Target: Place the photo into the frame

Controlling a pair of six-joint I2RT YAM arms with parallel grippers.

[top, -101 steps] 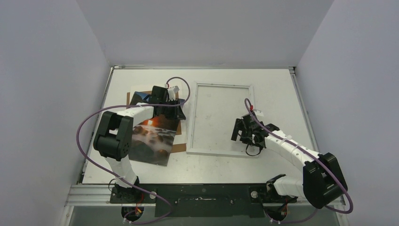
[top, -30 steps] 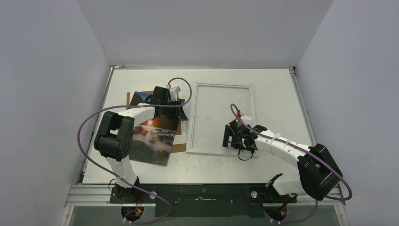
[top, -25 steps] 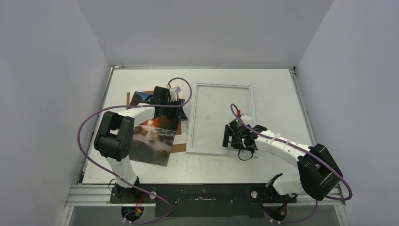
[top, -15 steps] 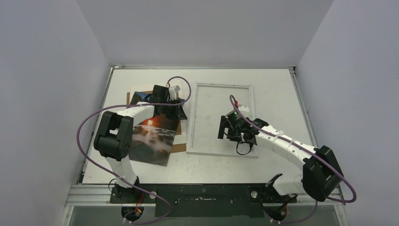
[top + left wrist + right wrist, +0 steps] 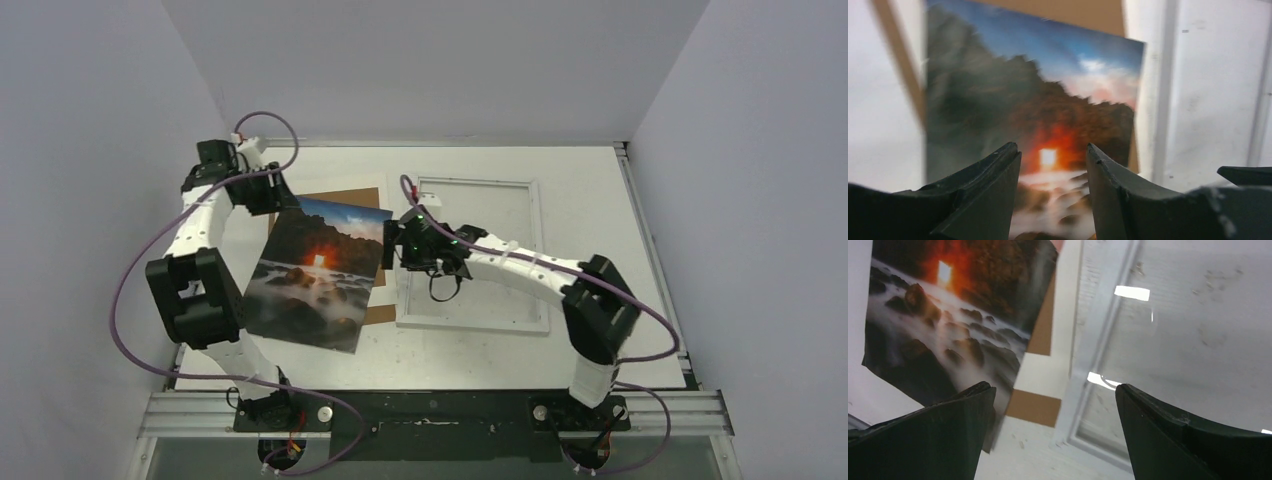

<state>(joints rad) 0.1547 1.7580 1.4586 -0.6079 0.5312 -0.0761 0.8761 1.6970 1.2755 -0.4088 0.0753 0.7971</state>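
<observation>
I see the photo [image 5: 315, 270] lying left of centre on the brown board [image 5: 350, 195], just beside the frame [image 5: 475, 181]. The left gripper [image 5: 1052, 152] hangs at the photo's upper-left corner, jaws parted and empty. The right gripper [image 5: 1054, 387] gapes wide over the frame's left rail.

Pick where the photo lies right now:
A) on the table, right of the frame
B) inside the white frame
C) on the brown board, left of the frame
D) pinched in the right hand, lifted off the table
C: the photo lies over the brown board, beside the left rail of the frame, not inside it.
</observation>
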